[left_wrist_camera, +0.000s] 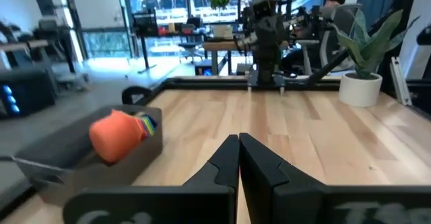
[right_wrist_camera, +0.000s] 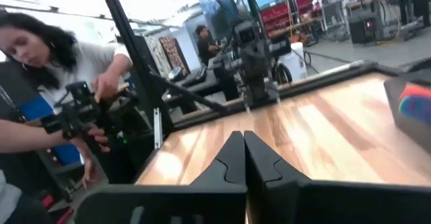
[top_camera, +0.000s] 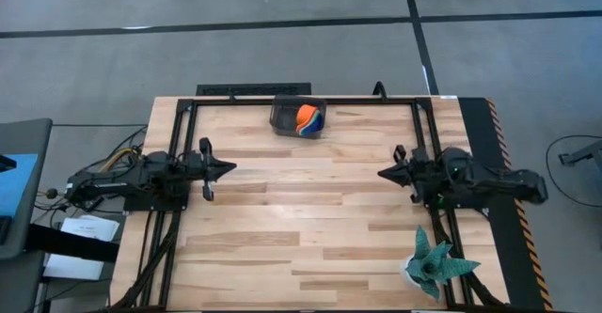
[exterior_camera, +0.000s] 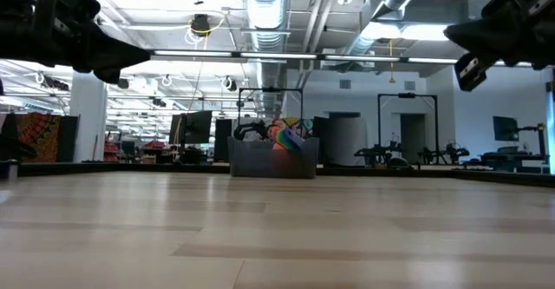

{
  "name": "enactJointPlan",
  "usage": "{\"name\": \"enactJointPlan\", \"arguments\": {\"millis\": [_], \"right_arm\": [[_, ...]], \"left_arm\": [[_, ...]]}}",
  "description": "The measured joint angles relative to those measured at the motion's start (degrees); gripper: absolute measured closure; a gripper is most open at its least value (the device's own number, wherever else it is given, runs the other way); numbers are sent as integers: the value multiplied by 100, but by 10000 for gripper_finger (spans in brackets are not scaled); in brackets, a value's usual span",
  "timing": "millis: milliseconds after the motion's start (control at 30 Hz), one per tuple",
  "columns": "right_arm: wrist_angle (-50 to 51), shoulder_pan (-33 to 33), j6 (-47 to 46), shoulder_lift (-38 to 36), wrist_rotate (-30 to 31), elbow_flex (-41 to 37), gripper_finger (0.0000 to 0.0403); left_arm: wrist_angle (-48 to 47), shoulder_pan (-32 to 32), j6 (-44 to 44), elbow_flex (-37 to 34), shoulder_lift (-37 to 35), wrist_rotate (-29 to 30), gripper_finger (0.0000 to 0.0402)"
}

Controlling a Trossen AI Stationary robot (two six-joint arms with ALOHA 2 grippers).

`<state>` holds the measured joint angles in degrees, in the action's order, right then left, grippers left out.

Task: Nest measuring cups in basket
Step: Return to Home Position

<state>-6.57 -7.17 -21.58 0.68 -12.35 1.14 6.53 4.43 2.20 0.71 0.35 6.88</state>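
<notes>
High view, upper centre: translucent grey basket (top_camera: 282, 116) holds the nested plastic cups (top_camera: 308, 119), rounded orange and blue showing. Pale wood-plank surface (top_camera: 301, 219); left end effector (top_camera: 231, 169) mid-left, right end effector (top_camera: 380, 173) mid-right, both pinched together.

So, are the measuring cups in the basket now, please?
In: the measuring cups sit nested inside the basket; the left tool and right tool hang shut, away.

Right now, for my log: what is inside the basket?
The basket holds nested measuring cups: orange uppermost, blue beside it. Cups underneath are covered, so uncountable. The left gripper and right gripper wait shut, well away.
</notes>
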Motion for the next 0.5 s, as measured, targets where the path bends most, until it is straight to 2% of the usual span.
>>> {"name": "enactJointPlan", "arguments": {"millis": [200,500], "right_arm": [[374,897,429,-48,883,-58,400],[502,1425,793,-52,954,-60,375]], "left_arm": [[14,0,487,0,-27,92,401],[-498,1,289,-13,9,-451,401]]}}
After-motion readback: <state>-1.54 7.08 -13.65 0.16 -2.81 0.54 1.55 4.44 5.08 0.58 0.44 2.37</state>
